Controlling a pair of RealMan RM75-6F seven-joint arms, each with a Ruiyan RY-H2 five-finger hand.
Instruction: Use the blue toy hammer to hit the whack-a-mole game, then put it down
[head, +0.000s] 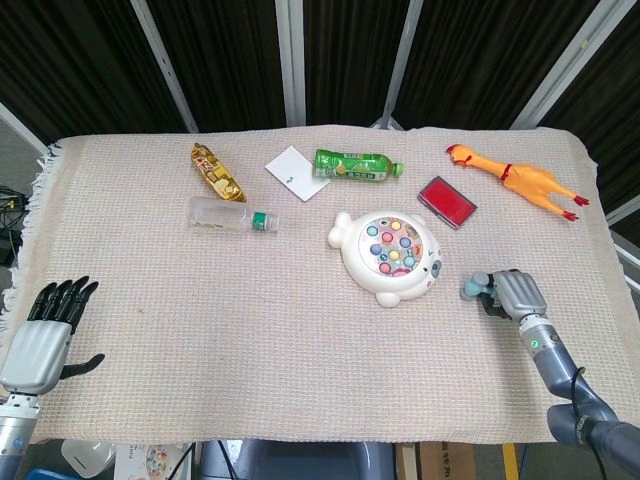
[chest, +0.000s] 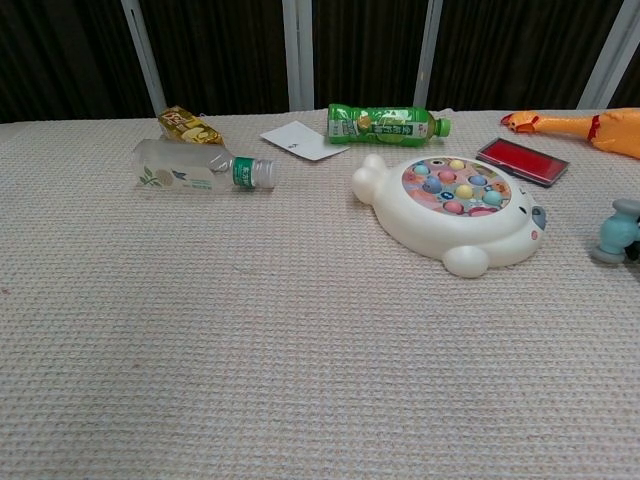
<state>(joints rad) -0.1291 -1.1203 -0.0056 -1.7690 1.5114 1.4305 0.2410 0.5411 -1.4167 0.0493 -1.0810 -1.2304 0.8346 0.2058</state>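
Hammer: blue toy hammer (head: 472, 288) low at the cloth (head: 150, 290), right of the whack-a-mole game (head: 388, 255).
Right hand: right hand (head: 516, 294) grasps its handle.
Left hand: left hand (head: 45, 335) released, idle.
Risk: early release may let the head roll against the game.

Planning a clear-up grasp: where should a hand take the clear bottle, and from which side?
Across the middle of its body, from above. The clear bottle lies flat with its cap toward the game, sides free; the left hand is on its side of the table.
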